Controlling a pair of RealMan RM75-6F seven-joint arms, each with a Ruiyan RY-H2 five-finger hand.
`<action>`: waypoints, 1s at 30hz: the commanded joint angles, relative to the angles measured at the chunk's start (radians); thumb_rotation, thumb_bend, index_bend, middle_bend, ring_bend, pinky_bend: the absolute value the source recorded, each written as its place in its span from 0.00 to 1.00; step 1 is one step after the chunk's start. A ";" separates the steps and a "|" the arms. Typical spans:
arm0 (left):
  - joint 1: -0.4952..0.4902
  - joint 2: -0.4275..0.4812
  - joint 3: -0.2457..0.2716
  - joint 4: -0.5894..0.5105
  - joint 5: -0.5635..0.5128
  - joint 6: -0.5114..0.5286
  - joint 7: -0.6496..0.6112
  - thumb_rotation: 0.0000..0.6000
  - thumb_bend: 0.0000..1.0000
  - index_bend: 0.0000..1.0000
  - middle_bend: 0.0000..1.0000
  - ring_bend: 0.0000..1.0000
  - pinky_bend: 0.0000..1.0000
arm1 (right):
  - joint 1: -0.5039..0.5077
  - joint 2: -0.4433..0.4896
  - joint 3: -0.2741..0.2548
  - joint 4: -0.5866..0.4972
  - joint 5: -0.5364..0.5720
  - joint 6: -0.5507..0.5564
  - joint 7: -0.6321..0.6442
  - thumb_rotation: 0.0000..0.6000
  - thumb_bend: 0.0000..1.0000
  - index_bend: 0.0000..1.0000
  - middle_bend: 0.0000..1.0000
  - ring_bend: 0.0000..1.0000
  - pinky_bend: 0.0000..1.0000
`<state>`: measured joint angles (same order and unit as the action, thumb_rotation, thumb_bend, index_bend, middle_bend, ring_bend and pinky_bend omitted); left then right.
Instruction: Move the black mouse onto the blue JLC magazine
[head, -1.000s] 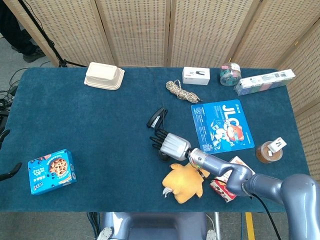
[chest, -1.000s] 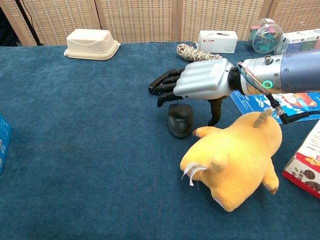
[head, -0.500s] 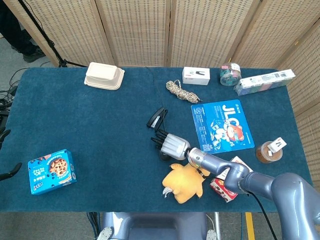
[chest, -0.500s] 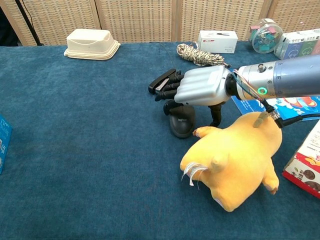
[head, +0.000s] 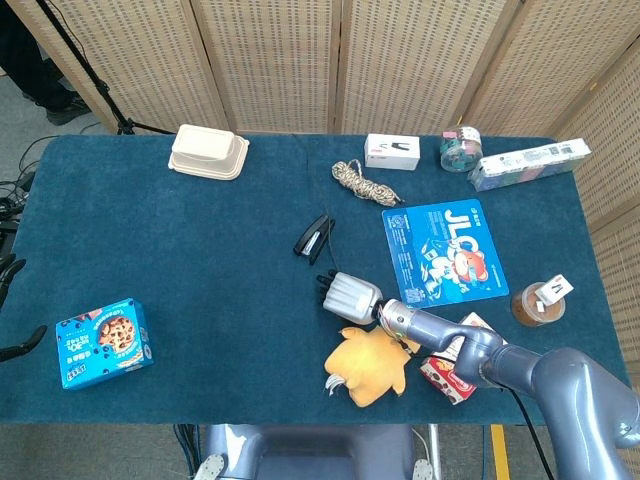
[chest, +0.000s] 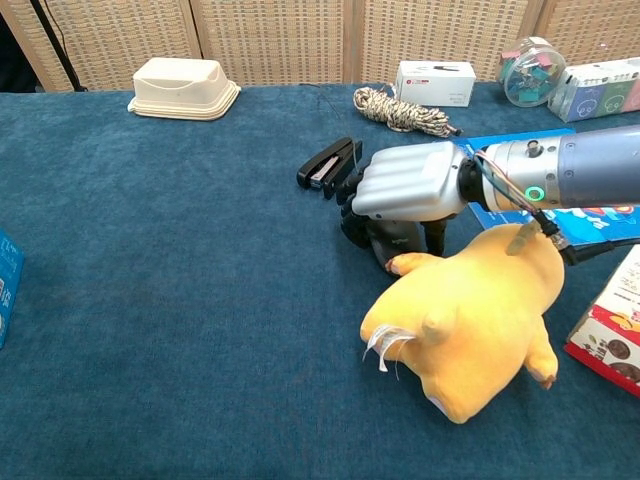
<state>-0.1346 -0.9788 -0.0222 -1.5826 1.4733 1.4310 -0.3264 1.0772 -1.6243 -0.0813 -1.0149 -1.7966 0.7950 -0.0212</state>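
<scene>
My right hand (chest: 405, 192) sits low over the black mouse (chest: 385, 238), fingers curled down around it, because I need the body wrapped before I can lift it. Whether the grip is firm I cannot tell, since the mouse rests on the worktop (chest: 150, 300) under my palm. The mouse lies just beside the yellow plush toy (chest: 470, 320), which crowds my thumb side, so I judge a straight lift is safer than a slide. The blue JLC magazine (head: 443, 252) lies flat to my right, near but apart from my hand.

The chest view shows the dark mouse peeking out below my palm and the black stapler (chest: 327, 163) just beyond my fingertips. The head view hides the mouse under my hand (head: 349, 295) but shows the whole magazine. My left hand appears only at the left edge of the head view.
</scene>
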 joint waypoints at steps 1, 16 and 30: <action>0.000 0.000 -0.001 -0.001 0.001 -0.001 0.002 1.00 0.27 0.00 0.00 0.00 0.00 | -0.007 -0.007 -0.013 0.025 -0.016 0.034 0.018 1.00 0.37 0.58 0.41 0.21 0.32; 0.004 -0.002 -0.004 -0.006 0.009 -0.009 0.014 1.00 0.27 0.00 0.00 0.00 0.00 | 0.006 0.067 -0.029 0.082 -0.095 0.163 -0.098 1.00 0.39 0.59 0.43 0.23 0.35; -0.002 -0.016 -0.008 -0.015 -0.002 -0.031 0.065 1.00 0.27 0.00 0.00 0.00 0.00 | -0.080 0.154 -0.100 0.254 -0.040 0.079 -0.110 1.00 0.39 0.59 0.43 0.23 0.34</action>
<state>-0.1355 -0.9931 -0.0290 -1.5960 1.4726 1.4008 -0.2643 1.0190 -1.4752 -0.1616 -0.7948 -1.8434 0.8855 -0.1439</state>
